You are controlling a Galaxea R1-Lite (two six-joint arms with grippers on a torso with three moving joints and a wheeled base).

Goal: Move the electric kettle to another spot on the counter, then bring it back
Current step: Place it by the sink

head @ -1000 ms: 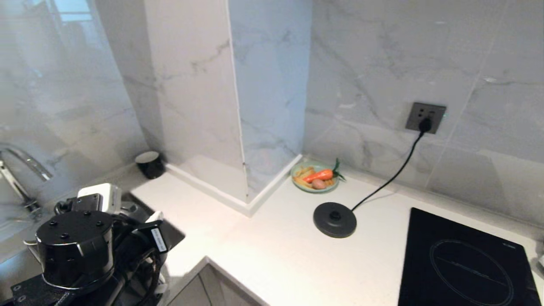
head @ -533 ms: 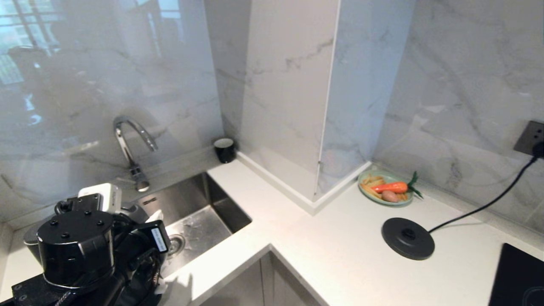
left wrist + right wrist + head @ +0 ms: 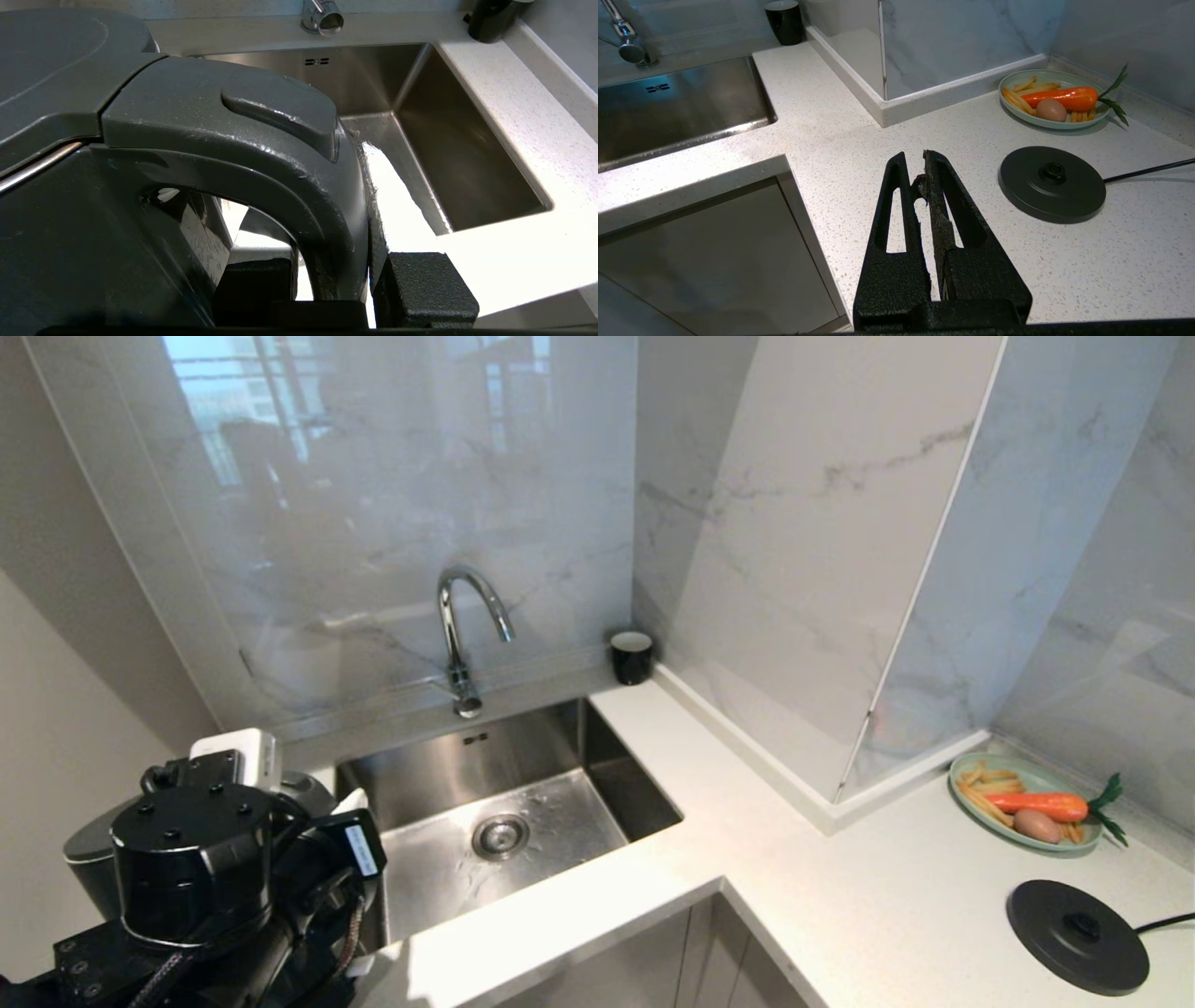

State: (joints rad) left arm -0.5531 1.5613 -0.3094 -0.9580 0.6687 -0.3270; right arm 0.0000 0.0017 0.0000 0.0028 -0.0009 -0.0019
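The electric kettle (image 3: 140,154) is clamped by its handle in the left gripper (image 3: 334,284), at eight o'clock of the sink (image 3: 523,803), for carrying; the right gripper (image 3: 924,186) is kept closed, empty.

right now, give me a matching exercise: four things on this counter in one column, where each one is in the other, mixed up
Things:
1. kettle
2. cup
3. plate
4. kettle base

Places:
A. bare on the counter, cord attached
B. held by its handle in the left gripper
C. back corner beside the sink
D. against the wall, holding a carrot

Pairs: 1-B, 2-C, 3-D, 4-A
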